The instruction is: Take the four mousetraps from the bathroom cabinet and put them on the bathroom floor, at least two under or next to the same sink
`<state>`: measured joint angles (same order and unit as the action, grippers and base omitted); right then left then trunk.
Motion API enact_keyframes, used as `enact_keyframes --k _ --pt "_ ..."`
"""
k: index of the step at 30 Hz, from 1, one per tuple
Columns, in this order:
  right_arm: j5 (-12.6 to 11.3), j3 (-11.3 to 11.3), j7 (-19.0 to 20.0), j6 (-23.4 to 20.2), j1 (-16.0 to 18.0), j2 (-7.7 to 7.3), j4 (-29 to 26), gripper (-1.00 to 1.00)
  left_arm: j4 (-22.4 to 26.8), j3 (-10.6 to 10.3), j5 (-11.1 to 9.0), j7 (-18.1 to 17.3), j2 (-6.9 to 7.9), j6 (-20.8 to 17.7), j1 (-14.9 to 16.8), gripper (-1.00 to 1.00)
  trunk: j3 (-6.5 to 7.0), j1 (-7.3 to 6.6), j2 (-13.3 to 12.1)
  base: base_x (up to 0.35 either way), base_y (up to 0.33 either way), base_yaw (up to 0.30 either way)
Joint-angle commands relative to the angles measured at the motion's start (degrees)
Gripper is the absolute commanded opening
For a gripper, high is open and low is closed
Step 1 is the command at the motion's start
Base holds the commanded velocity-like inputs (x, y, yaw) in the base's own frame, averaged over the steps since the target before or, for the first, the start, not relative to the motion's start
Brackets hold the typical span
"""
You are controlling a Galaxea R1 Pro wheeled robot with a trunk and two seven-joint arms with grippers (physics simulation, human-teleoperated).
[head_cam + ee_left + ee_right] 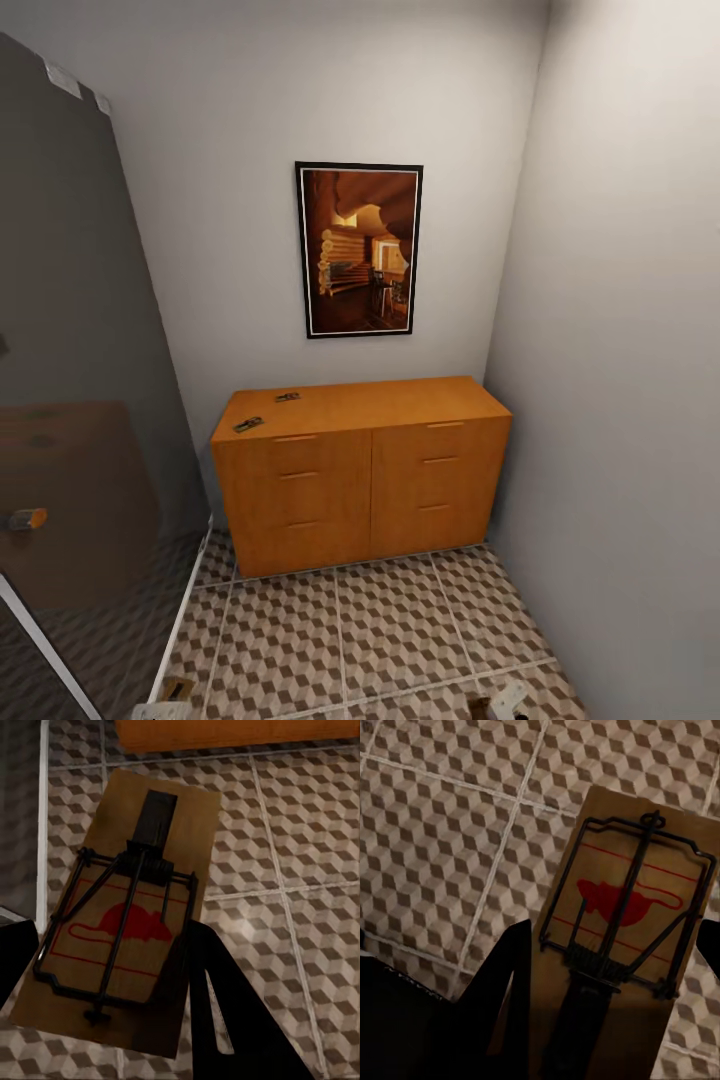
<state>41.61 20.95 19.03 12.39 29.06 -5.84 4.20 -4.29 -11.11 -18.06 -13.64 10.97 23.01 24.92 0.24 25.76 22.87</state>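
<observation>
Traps point(124, 922) point(622, 937) are gripped one per hand point(112, 967) point(611, 967); edge-only holds may slip, dropping them onto floor tiles point(390, 630) below, away from any sink.

Low, wide orange-brown wooden cabinet point(362, 475) stands against the back wall, on the cube-patterned brown, beige and white tiled floor point(390, 640). On its flat top, toward the left end: two small flat objects with dark wire parts, near front edge point(248, 424) and further back point(287, 397), probably mousetraps; too small to confirm.
</observation>
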Motion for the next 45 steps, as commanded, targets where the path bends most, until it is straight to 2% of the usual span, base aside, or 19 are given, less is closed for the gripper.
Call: enact_keyframes --k 1,3,4,5,7,10,12,13,14,16,19,22,25,28,30,34,38,43,45 --pt "0.83 0.47 2.45 0.25 -0.05 -0.67 0.16 -1.00 -0.23 -0.47 -0.86 -0.35 -0.21 0.86 0.03 -1.00 -0.02 0.03 0.05 0.000 0.000 0.000" --pt "1.41 0.43 7.87 0.33 -0.13 -1.59 0.13 -1.00 -0.21 -0.58 -1.10 -0.24 -0.70 1.36 -0.03 -1.00 -0.02 0.03 0.05 0.000 0.000 0.000" --pt "1.50 0.43 9.27 0.35 -0.15 -1.79 0.09 -1.00 -0.21 -0.58 -1.13 -0.21 -0.75 1.42 -0.04 -1.00 -0.02 0.03 0.05 0.000 0.000 0.000" --pt "1.68 0.42 13.07 0.43 -0.18 -2.23 -0.20 -1.00 -0.20 -0.58 -1.28 -0.14 -0.75 1.63 -0.04 -1.00 -0.02 0.03 0.05 0.000 0.000 0.000" --pt "1.59 0.72 14.23 0.52 -0.20 -2.36 -0.87 -1.00 -0.20 -0.52 -1.50 -0.11 -0.78 1.71 -0.05 -1.00 -0.02 0.03 0.05 0.000 0.000 0.000" --pt "0.93 1.15 6.98 0.56 -0.23 -2.09 -2.96 -1.00 -0.13 -0.44 -1.72 -0.03 -1.13 1.77 -0.05 -1.00 -0.02 0.03 0.05 0.000 0.000 0.000" --pt "-0.10 1.25 -3.61 0.62 -0.23 -1.06 -3.66 -1.00 -0.12 -0.36 -1.83 0.05 -1.28 1.92 -0.05 -1.00 -0.02 0.03 0.05 0.000 0.000 0.000" --pt "-1.05 1.27 -12.98 0.92 -0.23 0.42 -4.06 -1.00 -0.11 -0.30 -1.87 0.13 -1.25 2.05 -0.05 -1.00 -0.02 0.03 0.05 0.000 0.000 0.000" --pt "-1.37 1.30 -16.11 1.03 -0.23 0.85 -4.27 -1.00 -0.11 -0.27 -1.88 0.26 -1.14 2.11 -0.05 -1.00 -0.02 0.03 0.05 0.000 0.000 0.000" --pt "-1.73 1.29 -18.86 1.13 -0.24 1.22 -4.36 -1.00 -0.11 -0.25 -1.87 0.60 -1.02 2.21 -0.05 -1.00 -0.02 0.03 0.05 0.000 0.000 0.000" --pt "-2.08 1.29 -20.93 1.38 -0.61 1.41 -3.58 -1.00 -0.16 -0.23 -1.80 2.05 -0.90 2.88 -0.05 -1.00 -0.02 0.03 0.05 0.000 0.000 0.000" --pt "-2.11 1.27 -23.13 4.81 -2.93 1.43 -2.50 -1.00 -0.20 -0.23 -1.75 4.35 -0.81 4.55 -0.07 -1.00 -0.02 0.03 0.05 0.000 0.000 0.000" --pt "-2.06 1.22 -25.65 13.63 -6.37 1.44 -1.81 -1.00 -0.23 -0.28 -1.73 6.06 -0.86 5.39 -0.09 -1.00 -0.02 0.03 0.05 0.000 0.000 0.000" --pt "-2.15 1.20 -26.84 26.49 -9.75 1.33 -0.93 -1.00 -0.23 -0.30 -1.74 6.74 -0.97 5.92 -0.27 -1.00 -0.02 0.03 0.05 0.000 0.000 0.000" --pt "-2.22 1.27 -26.83 29.94 -10.57 1.34 -0.78 -1.00 -0.22 -0.31 -1.78 6.88 -1.04 6.91 -0.46 -1.00 -0.02 0.03 0.05 0.000 0.000 0.000" --pt "-1.96 1.28 -26.27 26.86 -11.00 1.80 -1.27 -1.00 -0.27 -0.26 -1.85 7.03 -1.12 13.70 -1.71 -1.00 -0.02 0.03 0.05 0.000 0.000 0.000" --pt "-1.97 1.28 -26.25 25.81 -10.90 2.00 -2.83 -1.00 -0.30 -0.14 -2.69 7.26 -1.00 15.01 -2.11 -1.00 -0.02 0.03 0.05 0.000 0.000 0.000" --pt "-2.03 1.30 -26.56 24.56 -10.56 2.30 -4.63 -1.00 -0.36 0.24 -8.40 10.08 -1.10 12.98 -2.36 -1.00 -0.02 0.03 0.05 0.000 0.000 0.000" --pt "-2.13 1.34 -26.63 22.86 -10.38 2.51 -5.07 -1.00 -0.36 0.27 -9.54 10.65 -1.35 12.38 -2.40 -1.00 -0.02 0.03 0.05 0.000 0.000 0.000"
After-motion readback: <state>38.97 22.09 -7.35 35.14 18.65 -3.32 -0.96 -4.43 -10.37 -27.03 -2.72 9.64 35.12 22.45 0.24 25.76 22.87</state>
